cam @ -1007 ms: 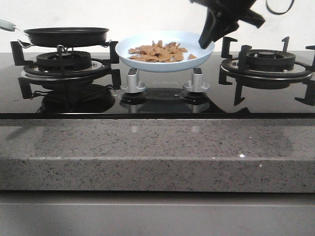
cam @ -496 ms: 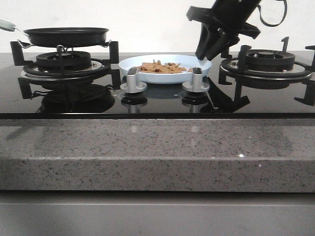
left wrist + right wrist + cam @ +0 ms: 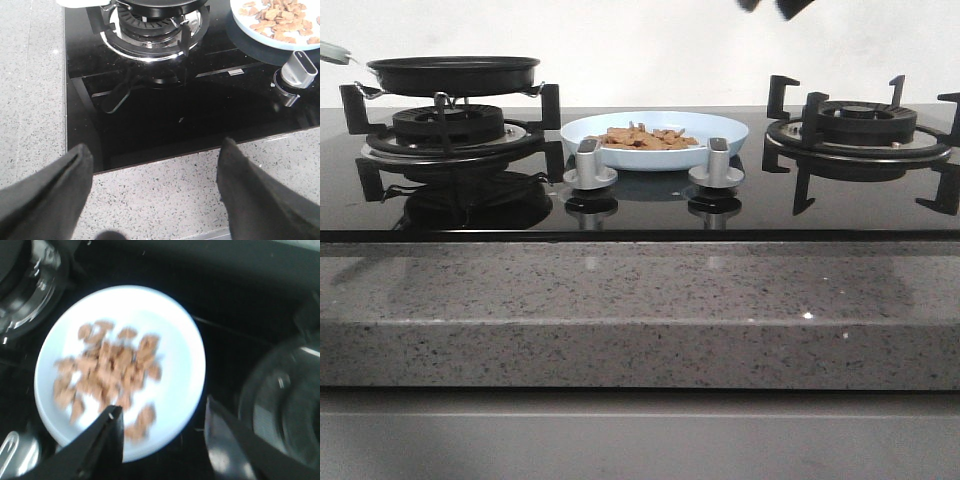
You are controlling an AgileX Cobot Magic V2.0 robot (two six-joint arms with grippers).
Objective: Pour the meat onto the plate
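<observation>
The pale blue plate (image 3: 655,130) rests on the black glass hob between the two burners, with the tan meat (image 3: 648,138) heaped in it. It also shows in the right wrist view (image 3: 175,350), blurred, with the meat (image 3: 107,372) below my right gripper (image 3: 162,417), which is open, empty and high above the plate's rim. In the front view only the right fingertips (image 3: 790,6) show at the top edge. My left gripper (image 3: 155,155) is open and empty over the granite counter, in front of the hob. The plate's edge (image 3: 250,30) and meat (image 3: 280,12) show there too.
A black frying pan (image 3: 455,72) sits on the left burner (image 3: 445,125). The right burner (image 3: 860,125) is bare. Two silver knobs (image 3: 590,165) (image 3: 715,165) stand just in front of the plate. The speckled granite counter edge (image 3: 640,310) runs along the front.
The right gripper set the plate with meat down on the hob, let go, and rose up almost out of the front view. The left arm and pan have not moved.
</observation>
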